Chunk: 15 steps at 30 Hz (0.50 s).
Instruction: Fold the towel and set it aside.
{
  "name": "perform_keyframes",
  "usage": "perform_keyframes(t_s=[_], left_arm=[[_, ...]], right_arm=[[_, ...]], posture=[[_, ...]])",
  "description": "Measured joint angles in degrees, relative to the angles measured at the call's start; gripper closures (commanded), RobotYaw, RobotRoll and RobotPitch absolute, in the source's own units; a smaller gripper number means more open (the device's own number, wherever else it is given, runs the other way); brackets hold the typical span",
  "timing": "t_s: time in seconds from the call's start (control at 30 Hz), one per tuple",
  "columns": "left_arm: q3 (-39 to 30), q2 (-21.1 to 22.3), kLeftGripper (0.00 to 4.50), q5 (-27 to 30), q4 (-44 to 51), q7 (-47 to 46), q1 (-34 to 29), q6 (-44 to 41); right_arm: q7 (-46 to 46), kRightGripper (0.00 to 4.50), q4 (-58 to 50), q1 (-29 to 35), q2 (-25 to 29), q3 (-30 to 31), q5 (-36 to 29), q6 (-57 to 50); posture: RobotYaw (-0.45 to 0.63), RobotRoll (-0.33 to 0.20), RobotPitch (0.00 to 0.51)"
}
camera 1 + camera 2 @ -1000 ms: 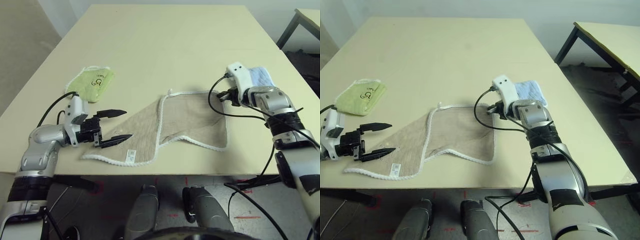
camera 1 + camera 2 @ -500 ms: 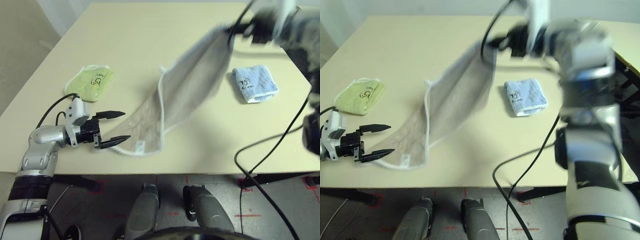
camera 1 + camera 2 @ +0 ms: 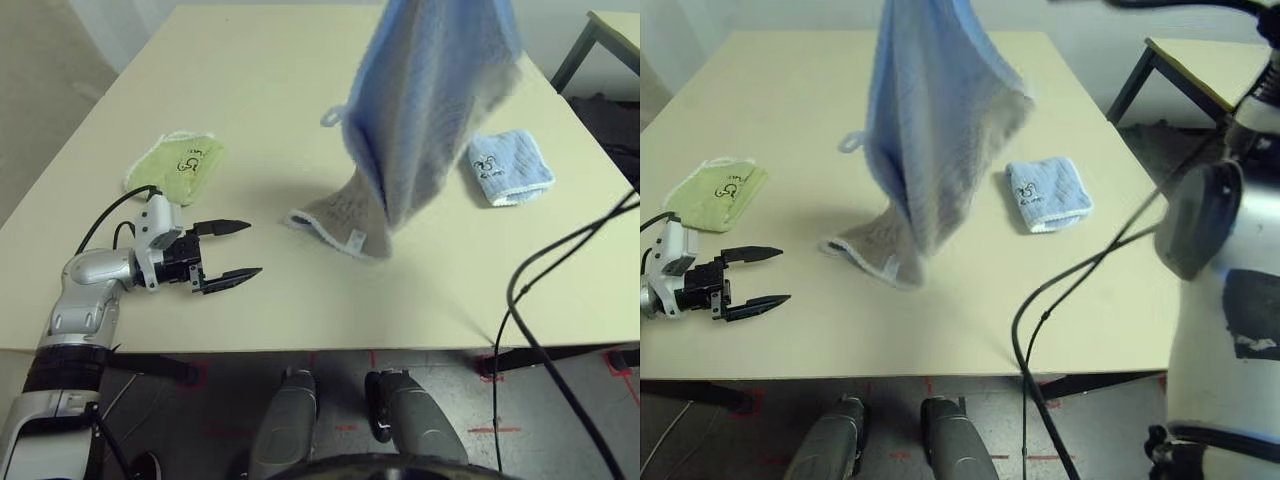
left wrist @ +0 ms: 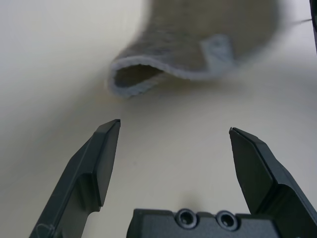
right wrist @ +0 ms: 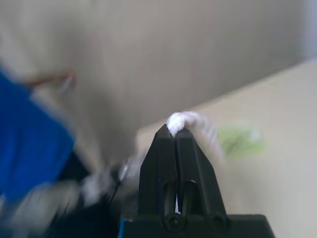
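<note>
Ahead of the left end effector [image 3: 228, 252], across the pale counter [image 3: 300, 90], the towel [image 3: 420, 110] hangs in the air, its top corner pinched in the right end effector [image 5: 176, 130], whose fingers are closed tight on the white edging. Only the towel's lowest corner, with the white label, touches the counter, near the left end effector's spread, empty fingers [image 4: 99, 158]. Light blue towel [image 3: 510, 167] lies beyond the hanging cloth; light green towel [image 3: 178, 166] lies just past the left end effector's far side. Judgement: early stage. Towel lifted, no fold made yet; folding and setting aside both remain.
</note>
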<state>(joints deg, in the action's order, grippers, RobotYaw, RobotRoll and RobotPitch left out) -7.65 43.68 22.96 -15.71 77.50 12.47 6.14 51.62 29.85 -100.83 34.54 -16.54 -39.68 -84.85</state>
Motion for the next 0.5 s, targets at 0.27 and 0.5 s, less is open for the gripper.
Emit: perform_keyframes(t_s=[0.27, 0.5], left_arm=[[-0.01, 0.21, 0.00, 0.00, 0.81, 0.06, -0.54, -0.38], [-0.05, 3.98, 0.00, 0.82, 4.98, 0.21, -0.11, -8.66]], right_arm=[[-13.07, 4.48, 0.42, 0.31, -1.44, -5.38, 1.62, 2.28], [-13.53, 4.48, -6.01, 5.71, -1.24, -4.85, -1.03, -3.39]], posture=[[0.06, 0.000, 0.128], [0.06, 0.000, 0.128]])
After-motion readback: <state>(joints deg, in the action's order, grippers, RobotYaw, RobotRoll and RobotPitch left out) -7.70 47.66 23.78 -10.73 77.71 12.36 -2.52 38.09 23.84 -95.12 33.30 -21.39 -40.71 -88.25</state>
